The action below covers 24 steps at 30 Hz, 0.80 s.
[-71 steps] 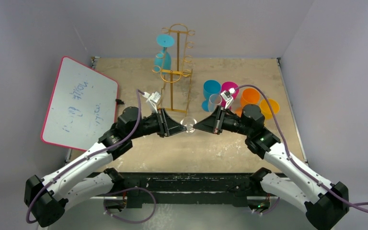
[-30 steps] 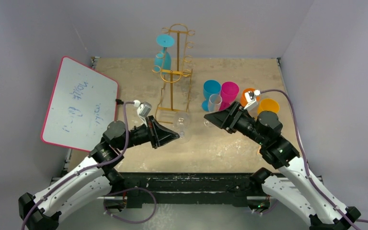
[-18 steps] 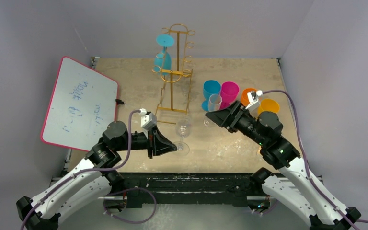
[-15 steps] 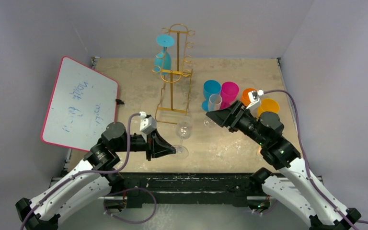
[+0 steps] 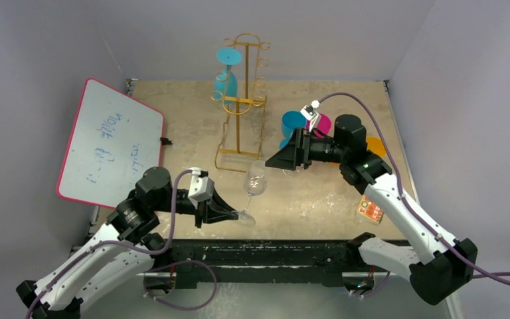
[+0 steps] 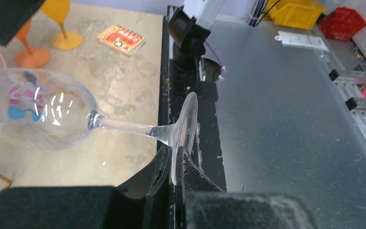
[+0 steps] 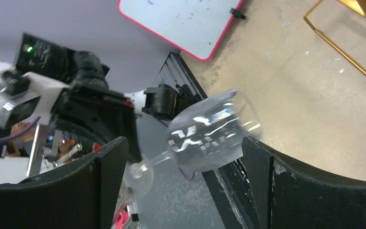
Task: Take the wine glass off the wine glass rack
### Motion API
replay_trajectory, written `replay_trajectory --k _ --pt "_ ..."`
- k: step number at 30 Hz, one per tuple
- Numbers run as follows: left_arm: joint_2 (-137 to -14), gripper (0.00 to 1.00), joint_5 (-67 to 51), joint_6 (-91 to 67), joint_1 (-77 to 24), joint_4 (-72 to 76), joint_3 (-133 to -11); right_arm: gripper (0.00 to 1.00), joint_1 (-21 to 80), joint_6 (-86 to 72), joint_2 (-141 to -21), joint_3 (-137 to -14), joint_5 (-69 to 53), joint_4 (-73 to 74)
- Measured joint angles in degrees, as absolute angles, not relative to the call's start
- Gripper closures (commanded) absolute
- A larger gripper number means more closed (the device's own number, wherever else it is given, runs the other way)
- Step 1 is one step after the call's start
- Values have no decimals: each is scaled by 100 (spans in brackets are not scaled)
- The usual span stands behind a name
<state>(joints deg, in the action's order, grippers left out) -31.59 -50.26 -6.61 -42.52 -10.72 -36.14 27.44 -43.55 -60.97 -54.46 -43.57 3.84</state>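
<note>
glass status: clear stemmed wine glass (image 5: 255,181) is off the tall gold wire rack (image 5: 240,100), tilted high over the beige desk (image 5: 319,199) near its front edge. left tool (image 5: 231,214), nearer the front than a second ago, pinches its foot. right tool (image 5: 270,161), wide open and empty, now faces the bowl.
</note>
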Motion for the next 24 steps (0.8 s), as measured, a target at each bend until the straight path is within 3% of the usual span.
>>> replay_trajectory --k 6,17,24 --pt "-3647 100 -4930 357 -4252 -2248 -4110 12 2644 -4082 -6149 -5754 -4969 384" --pt "-3452 100 -4954 563 -4252 -2281 -4289 16 2624 -3828 -6781 -6049 -5129 587" --pt "-3343 100 -5199 578 -4252 -2279 -4565 27 2624 -3616 -7161 -6160 -5621 672"
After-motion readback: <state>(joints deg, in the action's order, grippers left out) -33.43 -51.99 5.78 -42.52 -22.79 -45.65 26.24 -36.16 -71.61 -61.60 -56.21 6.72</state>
